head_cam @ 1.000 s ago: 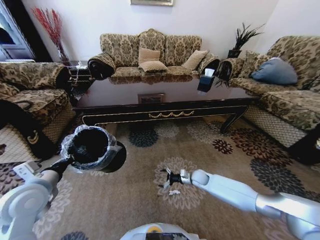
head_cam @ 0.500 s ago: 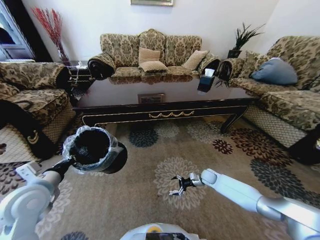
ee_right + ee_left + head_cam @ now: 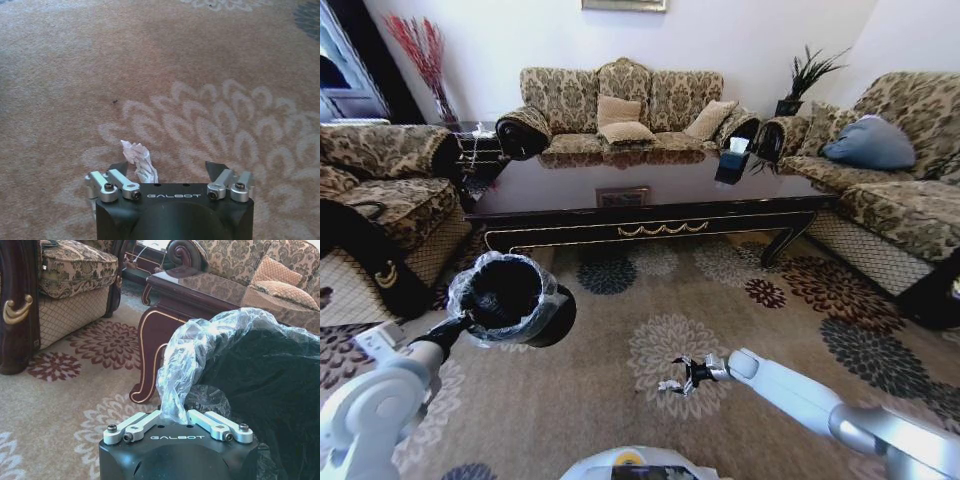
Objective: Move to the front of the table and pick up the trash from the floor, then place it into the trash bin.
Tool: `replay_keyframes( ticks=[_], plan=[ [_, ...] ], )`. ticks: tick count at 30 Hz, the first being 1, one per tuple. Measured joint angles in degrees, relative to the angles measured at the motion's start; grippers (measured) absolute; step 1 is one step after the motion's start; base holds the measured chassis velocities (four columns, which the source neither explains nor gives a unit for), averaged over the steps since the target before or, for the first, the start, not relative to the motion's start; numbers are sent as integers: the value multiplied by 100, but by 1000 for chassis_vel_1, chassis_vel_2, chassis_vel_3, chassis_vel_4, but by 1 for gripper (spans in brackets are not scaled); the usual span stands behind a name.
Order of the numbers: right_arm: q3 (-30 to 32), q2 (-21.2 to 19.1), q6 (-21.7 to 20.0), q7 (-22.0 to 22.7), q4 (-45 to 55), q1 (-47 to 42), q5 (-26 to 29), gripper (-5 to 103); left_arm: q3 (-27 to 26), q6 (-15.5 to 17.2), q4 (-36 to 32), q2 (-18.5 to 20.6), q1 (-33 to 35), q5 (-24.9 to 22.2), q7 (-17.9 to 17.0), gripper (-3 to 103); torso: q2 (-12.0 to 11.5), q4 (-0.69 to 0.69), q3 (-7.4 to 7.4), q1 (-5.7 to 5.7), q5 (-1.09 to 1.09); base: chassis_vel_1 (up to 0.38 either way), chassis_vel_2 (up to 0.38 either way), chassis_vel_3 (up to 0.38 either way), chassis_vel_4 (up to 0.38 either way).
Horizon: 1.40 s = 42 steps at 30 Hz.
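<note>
The long, low coffee table point(image 3: 650, 205) of glossy dark wood with gold trim serves as the landmark here: everything at work sits on the flowered beige carpet point(image 3: 620, 400) on its near side, towards the robot. The right gripper point(image 3: 677, 377) is down at floor level in front of the table's middle, its jaws spread apart with the crumpled white paper scrap point(image 3: 138, 159) lying between them, closer to one jaw than the other; whether either jaw touches the paper I cannot tell. The low, open pose suits closing around the scrap, so the grasp appears not yet made. The left gripper point(image 3: 175, 426) is pinched together on the crinkled clear plastic liner at the rim of the small round black trash bin point(image 3: 508, 297), holding the bin lifted and tilted in front of the table's left end, its mouth turned up and towards the robot. That probably keeps the bin ready to receive the paper without a long carry.
</note>
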Motion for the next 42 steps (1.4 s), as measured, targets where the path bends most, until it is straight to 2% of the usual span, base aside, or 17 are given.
replay_keyframes(
  ticks=[1, 3, 6, 23, 25, 32, 35, 37, 41, 42],
  plan=[
    [-8, 2, 0, -1, -3, -5, -2, 82, 6, 0, 2, 0, -6, 1, 1, 2, 0, 0, 0, 0, 0, 0, 0, 0, 0],
    [-14, 3, 0, -3, -7, -9, -8, 82, 11, 0, 5, 0, -10, 2, 1, 2, 0, 0, 0, 0, 0, 0, 0, 0, 0],
    [-23, 10, 1, -13, -50, -43, -71, 71, 35, 0, 24, -5, -23, 10, 2, 2, 0, -1, 0, 0, 0, 0, 0, 0, 0],
    [102, 52, 114, -34, -311, -115, -297, 70, 50, 0, 55, -4, -32, 15, 12, 2, 0, 0, 0, 0, 0, 0, 0, 0, 0],
    [104, 73, 117, -27, -335, -120, -302, 63, 57, 0, 63, -8, -40, 15, 14, 2, 0, 0, 0, 0, 0, 0, 0, 0, 0],
    [123, 95, 157, -27, -375, -150, -341, 59, 64, 0, 75, -19, -40, 16, 19, 2, 0, 0, 0, 0, 0, 0, 0, 0, 0],
    [126, 100, 180, -41, -391, -152, -386, 44, 62, 0, 83, -10, -41, 17, 21, 2, 0, 0, 0, 0, 0, 0, 0, 0, 0],
    [126, 101, 186, -45, -395, -152, -398, 44, 62, 0, 84, -9, -44, 17, 21, 2, 0, 0, 0, 0, 0, 0, 0, 0, 0],
    [140, 103, 219, -66, -401, -156, -429, 23, 62, 0, 90, -7, -51, 17, 23, 2, 0, -2, 0, 0, 1, 0, 0, 0, 0],
    [140, 103, 219, -66, -401, -156, -429, 23, 62, 0, 90, -7, -51, 17, 23, 2, 0, -2, 0, 0, 1, 0, 0, 0, 0]
  ],
)
